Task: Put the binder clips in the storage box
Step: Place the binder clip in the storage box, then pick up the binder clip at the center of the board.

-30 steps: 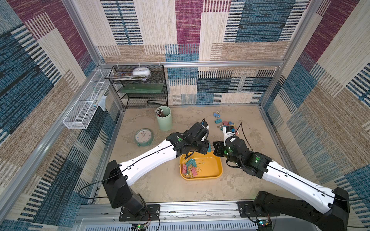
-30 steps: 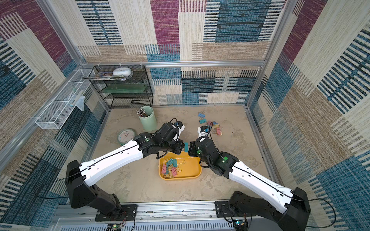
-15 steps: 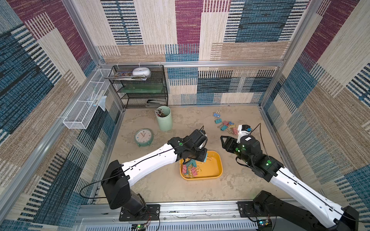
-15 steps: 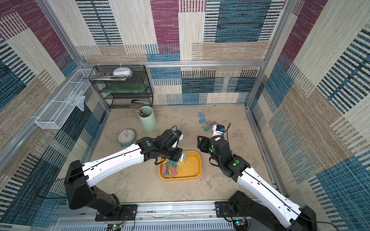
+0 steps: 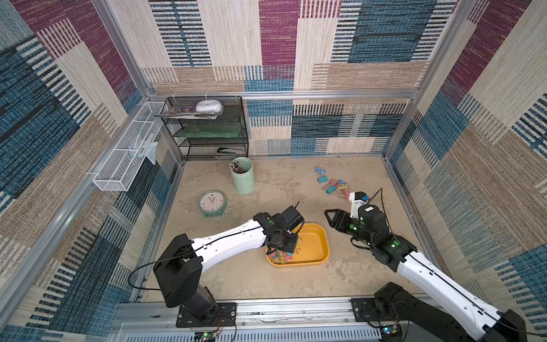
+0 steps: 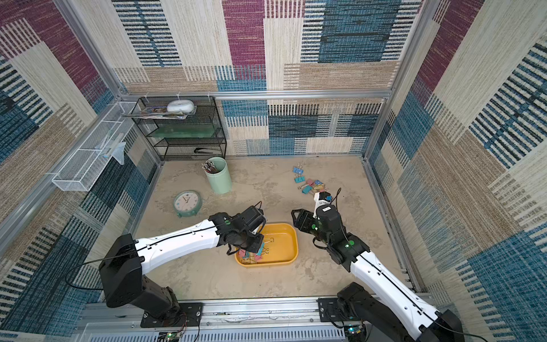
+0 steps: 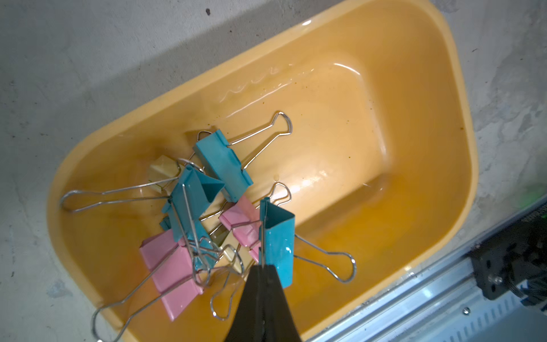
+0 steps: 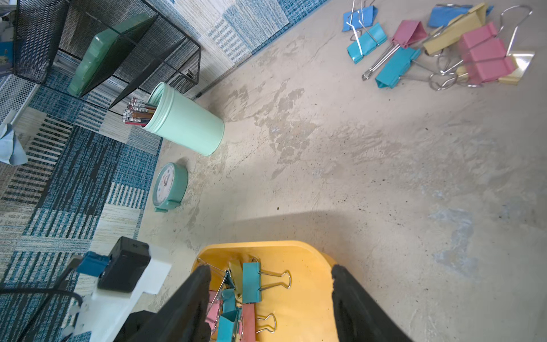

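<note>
Left gripper (image 7: 262,268) jaws, clenched on 1 teal binder clip (image 7: 278,237) over the storage box (image 7: 414,133), may hook the piled binder clips (image 7: 174,266) on lifting; right gripper (image 8: 270,268) jaws hang released.

A lab test cell dressed as an office: an aluminium frame (image 5: 284,94) holds woven patchwork wall panels (image 5: 384,35) around a mottled desk (image 5: 281,183) with black mesh shelf (image 5: 207,133), pen cup (image 5: 244,177), clock (image 5: 212,202) and rail-bolted robot arms (image 5: 231,241).
</note>
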Controlling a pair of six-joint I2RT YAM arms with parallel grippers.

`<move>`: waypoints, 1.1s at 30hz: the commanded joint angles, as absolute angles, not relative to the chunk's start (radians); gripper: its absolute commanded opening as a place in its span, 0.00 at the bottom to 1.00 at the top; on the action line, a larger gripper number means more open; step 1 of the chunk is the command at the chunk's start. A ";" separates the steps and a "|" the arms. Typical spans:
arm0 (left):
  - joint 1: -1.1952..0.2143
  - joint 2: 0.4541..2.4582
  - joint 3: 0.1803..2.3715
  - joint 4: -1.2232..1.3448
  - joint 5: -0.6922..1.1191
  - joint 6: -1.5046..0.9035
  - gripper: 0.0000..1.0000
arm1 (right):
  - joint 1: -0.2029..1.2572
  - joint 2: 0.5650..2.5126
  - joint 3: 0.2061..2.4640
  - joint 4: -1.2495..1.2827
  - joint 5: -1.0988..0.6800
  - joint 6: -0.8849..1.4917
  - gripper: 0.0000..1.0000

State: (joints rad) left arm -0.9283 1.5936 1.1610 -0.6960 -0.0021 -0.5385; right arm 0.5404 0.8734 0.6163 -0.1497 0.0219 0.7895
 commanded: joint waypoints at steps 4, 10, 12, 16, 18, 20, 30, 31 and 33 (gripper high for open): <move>-0.937 1.584 1.159 -0.727 -0.120 -0.556 0.07 | 0.541 0.884 0.615 -0.111 0.000 0.790 0.69; -0.939 1.543 1.164 -0.731 -0.115 -0.525 0.33 | 0.540 0.904 0.619 -0.098 0.000 0.786 0.69; -0.939 1.528 1.185 -0.736 -0.083 -0.503 0.42 | 0.540 0.917 0.630 -0.093 0.006 0.780 0.70; -0.928 1.473 1.331 -0.829 -0.090 -0.386 0.49 | 0.500 0.979 0.695 -0.125 0.039 0.723 0.70; -0.893 1.443 1.433 -0.894 -0.100 -0.308 0.51 | 0.445 1.037 0.749 -0.170 0.071 0.693 0.70; -0.808 1.403 1.501 -0.907 -0.051 -0.239 0.53 | 0.361 1.106 0.789 -0.163 0.039 0.646 0.70; -0.368 1.263 1.251 -0.568 0.399 -0.286 0.85 | 0.175 1.606 1.125 -0.206 -0.008 0.464 0.66; -0.368 1.252 1.225 -0.549 0.421 -0.287 0.91 | 0.174 1.648 1.162 -0.213 -0.014 0.433 0.66; -0.368 1.234 1.202 -0.528 0.427 -0.287 0.99 | 0.175 1.735 1.258 -0.240 -0.056 0.372 0.66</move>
State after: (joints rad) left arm -0.3725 1.2537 1.2224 -0.6357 0.3161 -0.2741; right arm 0.1726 1.6726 1.1900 -0.2058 -0.0116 0.4808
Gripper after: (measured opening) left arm 0.996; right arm 0.661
